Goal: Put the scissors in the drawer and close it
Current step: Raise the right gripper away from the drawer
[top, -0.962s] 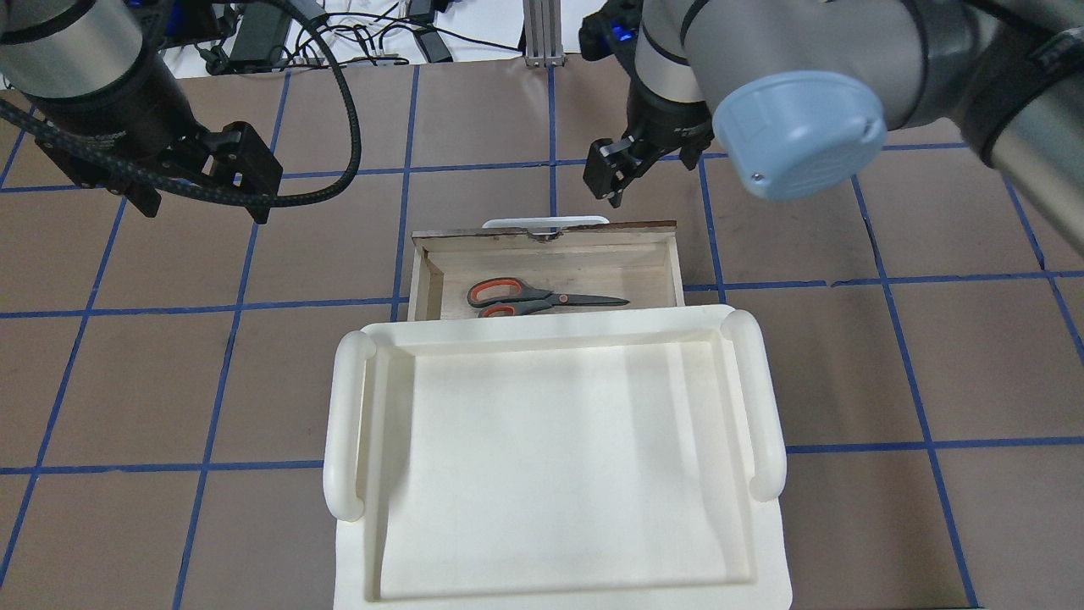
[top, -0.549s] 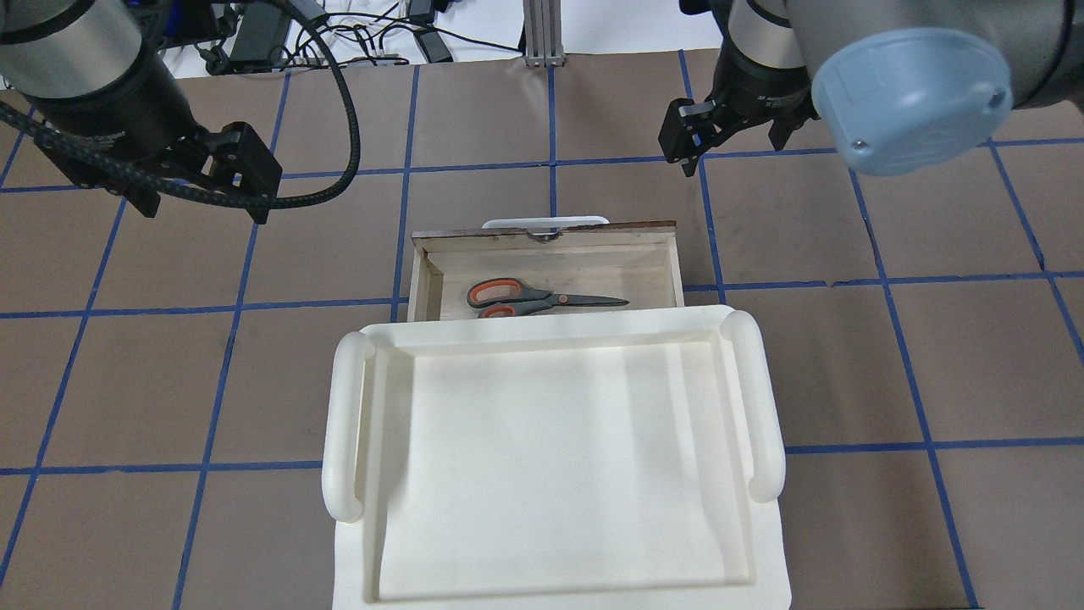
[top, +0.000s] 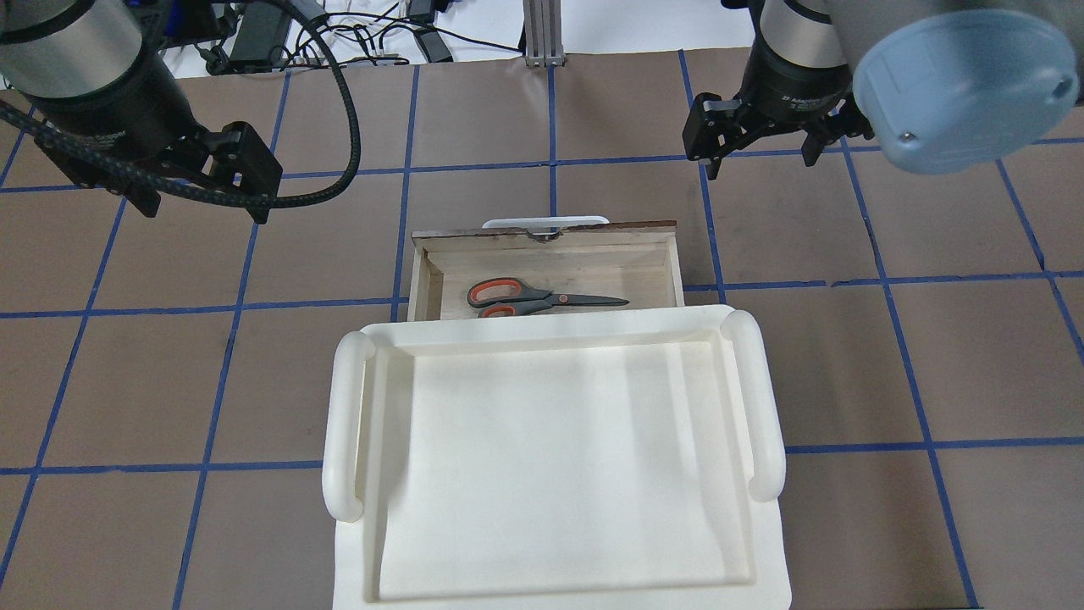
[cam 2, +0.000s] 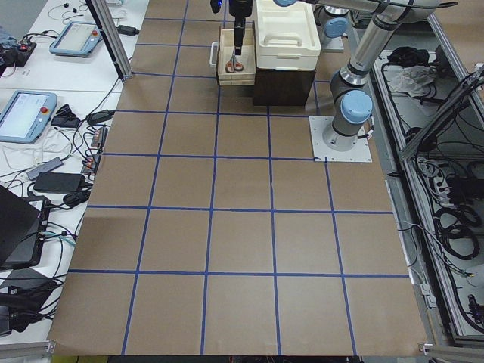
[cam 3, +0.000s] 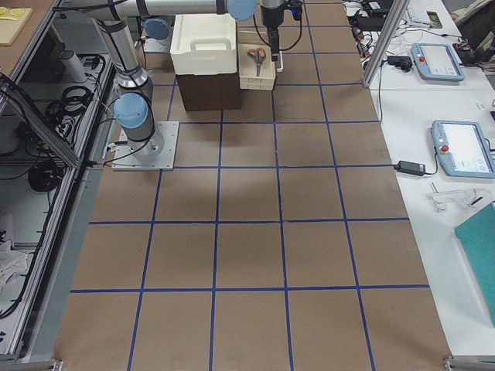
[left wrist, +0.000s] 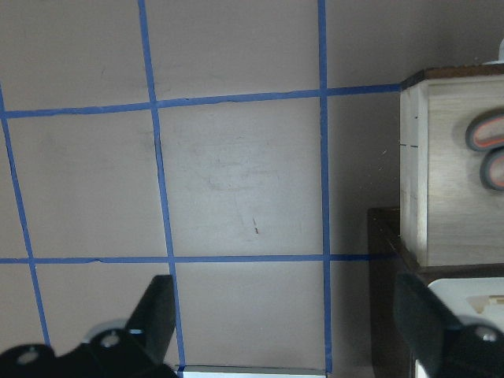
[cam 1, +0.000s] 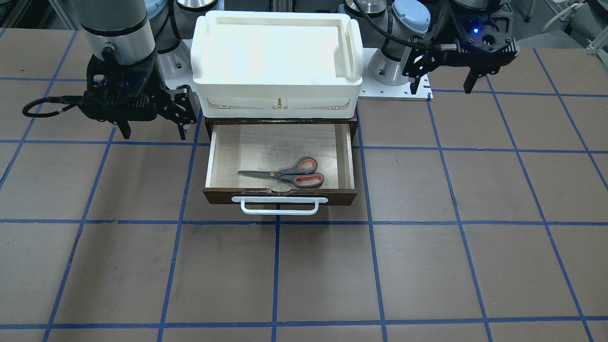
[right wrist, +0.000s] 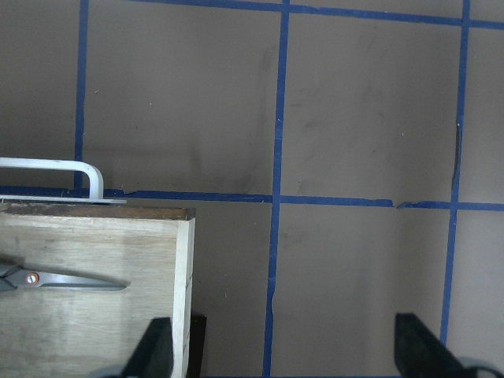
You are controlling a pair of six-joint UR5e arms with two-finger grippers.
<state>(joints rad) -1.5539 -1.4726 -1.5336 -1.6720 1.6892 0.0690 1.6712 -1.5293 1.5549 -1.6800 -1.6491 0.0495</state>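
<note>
The scissors [top: 542, 298] lie flat inside the open drawer [top: 550, 233], handles toward my left, blades toward my right. They also show in the front view [cam 1: 285, 174]. The drawer's dark front and white bar handle [cam 1: 279, 206] face away from me. My left gripper [top: 254, 174] hangs open and empty left of the drawer; its wrist view shows the scissors' handle loops [left wrist: 488, 150]. My right gripper [top: 758, 152] hangs open and empty beyond the drawer's right corner; its wrist view shows the blade tip [right wrist: 55, 278].
A cream-white plastic bin [top: 343, 424] sits on top of the dark cabinet [cam 1: 280, 121] that the drawer slides out of. Brown table with blue tape grid lies all around. Cables and devices lie past the table's far edge [top: 381, 34].
My right gripper has moved to the right, from near the right end of the handle to past the drawer's right corner. The left arm, drawer and scissors have not moved.
</note>
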